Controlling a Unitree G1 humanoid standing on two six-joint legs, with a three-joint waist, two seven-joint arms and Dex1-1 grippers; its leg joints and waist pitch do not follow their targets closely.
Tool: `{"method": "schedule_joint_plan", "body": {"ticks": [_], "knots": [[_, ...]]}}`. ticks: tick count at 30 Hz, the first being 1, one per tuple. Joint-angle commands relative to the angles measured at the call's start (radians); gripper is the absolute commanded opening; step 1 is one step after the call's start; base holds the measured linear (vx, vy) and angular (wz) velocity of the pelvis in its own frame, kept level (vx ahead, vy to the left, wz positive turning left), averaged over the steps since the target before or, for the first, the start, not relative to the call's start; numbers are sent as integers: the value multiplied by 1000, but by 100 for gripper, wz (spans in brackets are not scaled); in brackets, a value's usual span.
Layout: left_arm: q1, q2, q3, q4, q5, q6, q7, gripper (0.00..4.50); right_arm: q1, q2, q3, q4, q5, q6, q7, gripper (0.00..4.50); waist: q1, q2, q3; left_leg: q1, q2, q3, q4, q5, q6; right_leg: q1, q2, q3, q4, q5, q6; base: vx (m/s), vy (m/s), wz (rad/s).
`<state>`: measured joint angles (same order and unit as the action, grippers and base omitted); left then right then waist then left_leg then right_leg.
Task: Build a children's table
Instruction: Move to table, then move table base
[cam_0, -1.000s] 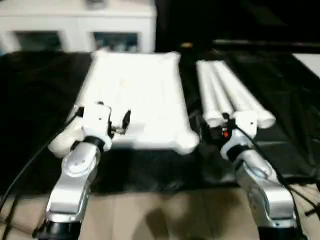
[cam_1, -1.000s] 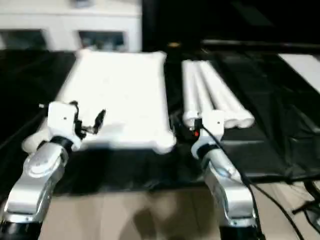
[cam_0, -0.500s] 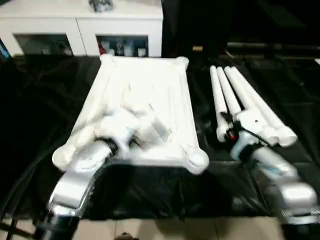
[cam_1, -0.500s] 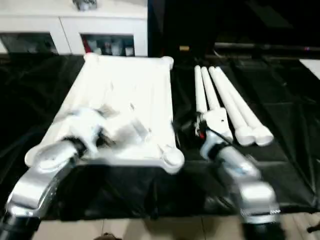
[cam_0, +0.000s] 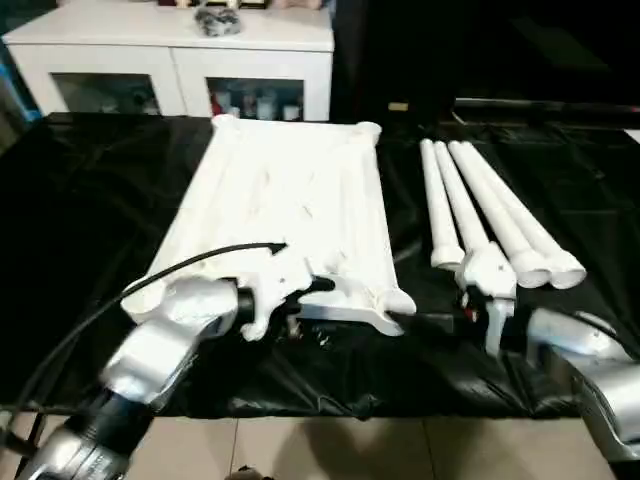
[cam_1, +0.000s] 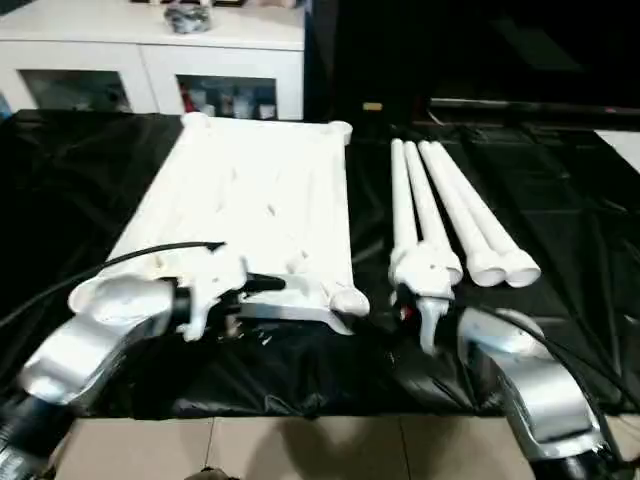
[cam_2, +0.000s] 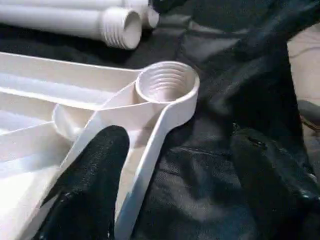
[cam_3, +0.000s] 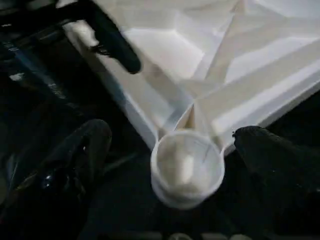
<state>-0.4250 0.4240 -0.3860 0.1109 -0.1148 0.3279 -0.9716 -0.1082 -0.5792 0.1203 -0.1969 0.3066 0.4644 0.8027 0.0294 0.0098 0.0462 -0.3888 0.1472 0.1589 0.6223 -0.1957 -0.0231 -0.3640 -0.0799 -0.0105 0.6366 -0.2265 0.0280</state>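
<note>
White tabletop (cam_0: 290, 215) between open tools

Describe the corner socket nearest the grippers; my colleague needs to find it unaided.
On the black sheet lies a white tabletop, ribbed side up, with four white legs beside it. The socket is the round threaded cup at the near corner on the legs' side, between both grippers.

bare black cloth (cam_0: 80, 220) left of tabletop (cam_0: 290, 200), legs (cam_0: 490, 215) seemingly crowding right
</note>
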Motion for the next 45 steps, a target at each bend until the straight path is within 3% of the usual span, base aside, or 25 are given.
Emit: {"method": "schedule_joint_plan", "body": {"ticks": [1,3,4,5,7,8,9,10,11,13,14,16,22,24,33,38,41,44,45], "knots": [[-53,-6,-34,68,43,-35,-9,329,15,-26,3,-40,3,15,24,450,-3,-4,-48,18,66,-29,-99,-326,-29,12,-61,31,-101,-288,-190,0,0,0],[-69,-10,-41,91,48,-37,-17,303,20,-32,3,-45,5,21,34,450,0,-2,-49,19,68,-27,-98,-312,-22,12,-60,31,-100,-265,-192,0,0,0],[-69,-10,-41,91,48,-37,-17,288,20,-32,3,-45,5,21,34,450,-1,-3,-53,15,69,-26,-97,-269,-9,18,-61,30,-93,-201,-209,0,0,0],[-83,-14,-47,115,49,-33,-27,284,25,-37,3,-49,6,25,42,450,-2,5,-55,11,69,-25,-96,-231,1,21,-61,27,-88,-147,-223,0,0,0],[-110,-23,-59,169,54,-38,-47,284,33,-49,4,-55,9,33,51,450,0,1,-58,16,71,-19,-91,-201,17,20,-58,27,-86,-82,-242,0,0,0],[-116,-23,-62,182,58,-42,-52,272,34,-52,4,-56,9,33,52,450,2,11,-59,18,70,-17,-90,-191,19,20,-57,27,-85,-64,-250,0,0,0],[-126,-24,-68,203,64,-47,-59,272,37,-57,5,-57,9,35,53,450,2,12,-60,19,70,-17,-89,-185,23,21,-56,26,-84,-43,-257,0,0,0],[-136,-25,-74,227,71,-54,-67,243,39,-62,4,-59,8,36,54,450,3,7,-61,19,71,-15,-87,-157,40,25,-56,26,-81,8,-272,0,0,0],[-151,-28,-78,258,79,-64,-81,243,42,-67,4,-62,10,40,57,450,3,12,-61,20,71,-14,-87,-154,47,25,-57,25,-82,20,-281,0,0,0],[-151,-28,-78,258,79,-64,-81,246,42,-67,4,-62,10,40,57,450,3,12,-62,20,74,-14,-86,-150,55,27,-59,24,-78,36,-294,0,0,0],[-180,-31,-82,314,91,-83,-101,223,47,-73,4,-68,11,43,58,450,4,20,-62,22,74,-13,-85,-158,56,26,-59,24,-81,27,-298,0,0,0],[-197,-31,-84,341,98,-92,-105,223,52,-75,4,-71,11,45,57,450,4,19,-61,24,75,-13,-87,-178,51,25,-59,25,-82,14,-303,0,0,0],[-226,-33,-87,396,107,-118,-118,164,58,-74,1,-82,12,55,57,450,4,21,-56,23,77,-13,-92,-221,34,25,-62,27,-89,-64,-297,0,0,0],[-233,-33,-90,412,107,-122,-129,147,60,-73,1,-87,12,58,56,450,4,25,-56,24,77,-13,-92,-222,30,24,-62,27,-88,-63,-298,0,0,0],[-254,-43,-95,480,129,-149,-167,70,67,-73,5,-104,15,71,49,450,4,26,-55,23,78,-14,-94,-233,24,24,-65,28,-90,-68,-299,0,0,0],[-245,-54,-69,481,117,-138,-144,17,66,-64,9,-107,13,74,43,450,4,26,-52,23,79,-13,-95,-244,25,22,-66,29,-92,-86,-302,0,0,0],[-223,-60,-36,450,101,-100,-100,12,64,-52,7,-107,12,72,32,450,3,23,-52,24,80,-13,-96,-254,19,21,-66,29,-93,-108,-298,0,0,0],[-164,-58,-1,357,96,-38,-35,3,61,-38,7,-109,8,71,14,450,-9,18,-52,10,78,-18,-97,-214,34,31,-67,25,-87,-83,-290,0,0,0],[-145,-54,7,325,100,-18,-14,3,61,-35,8,-110,7,71,10,450,-12,19,-53,13,78,-17,-96,-210,38,30,-67,26,-88,-79,-290,0,0,0]]}}
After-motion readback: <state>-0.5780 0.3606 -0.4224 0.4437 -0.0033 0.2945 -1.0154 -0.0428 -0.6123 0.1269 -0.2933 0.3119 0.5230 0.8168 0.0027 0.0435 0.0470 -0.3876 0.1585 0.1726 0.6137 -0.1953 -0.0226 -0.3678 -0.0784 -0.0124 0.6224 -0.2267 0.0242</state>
